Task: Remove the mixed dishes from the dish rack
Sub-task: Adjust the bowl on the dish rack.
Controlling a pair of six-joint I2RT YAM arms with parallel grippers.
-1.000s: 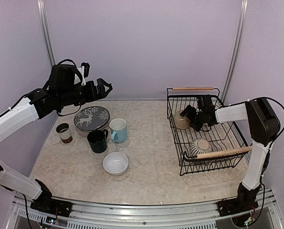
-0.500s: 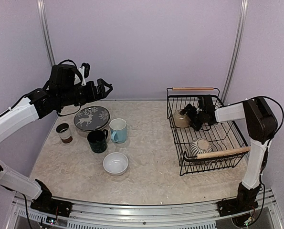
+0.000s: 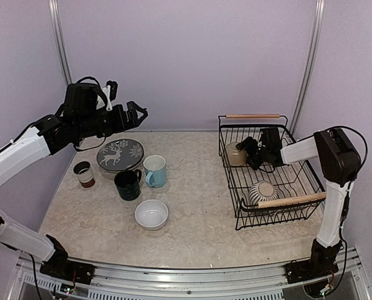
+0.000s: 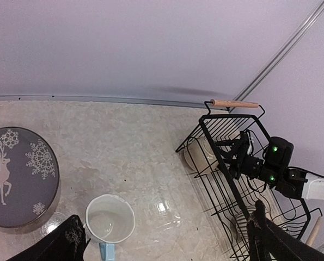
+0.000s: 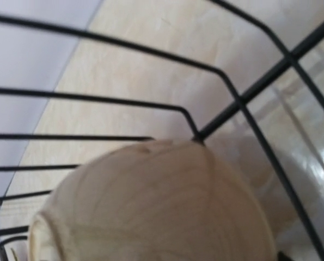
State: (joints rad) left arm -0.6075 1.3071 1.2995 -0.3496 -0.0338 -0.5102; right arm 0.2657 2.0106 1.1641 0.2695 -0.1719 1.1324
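Observation:
The dish rack [image 3: 292,200] stands at the right, a black wire basket with wooden handles. A beige bowl [image 3: 236,154] leans in its back left corner and a striped grey dish [image 3: 262,192] lies near its front. My right gripper [image 3: 251,150] is inside the rack against the beige bowl [image 5: 151,206], which fills the lower middle of the right wrist view and hides the fingers. The left wrist view shows that gripper [image 4: 233,157] with its jaws apart beside the bowl [image 4: 199,155]. My left gripper [image 3: 137,114] hangs open and empty above the deer-pattern plate [image 3: 119,154].
On the table at the left stand a light blue mug [image 3: 154,170], a dark green mug [image 3: 127,184], a brown-white cup [image 3: 84,174] and a white bowl [image 3: 151,214]. The purple back wall runs close behind the rack [image 4: 235,103].
My right gripper has edged left against the beige bowl, and the bowl has shifted slightly toward the rack's corner. The left arm has not moved.

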